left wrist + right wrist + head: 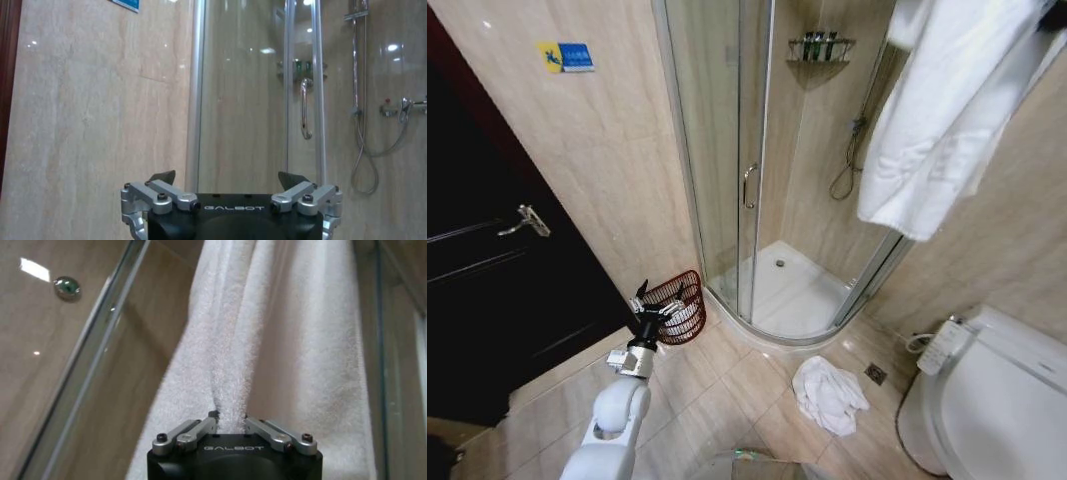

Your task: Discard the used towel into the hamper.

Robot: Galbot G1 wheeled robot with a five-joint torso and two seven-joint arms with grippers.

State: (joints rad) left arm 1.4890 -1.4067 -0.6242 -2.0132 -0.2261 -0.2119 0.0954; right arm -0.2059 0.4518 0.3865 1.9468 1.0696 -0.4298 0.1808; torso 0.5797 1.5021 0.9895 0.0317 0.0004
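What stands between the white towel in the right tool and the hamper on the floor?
The open left tool hangs at the rim of the hamper in the head view, so it may block the drop. The right tool pinches the towel high up. A crumpled towel lies on the tiles, off to the side.

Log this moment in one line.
right gripper: shut on hanging towel | left gripper: open, above hamper | second towel: floor

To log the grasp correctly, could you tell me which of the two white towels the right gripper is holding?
The hanging towel, raised in front of the shower glass: the right gripper pinches a fold of it. The other towel lies crumpled on the floor.
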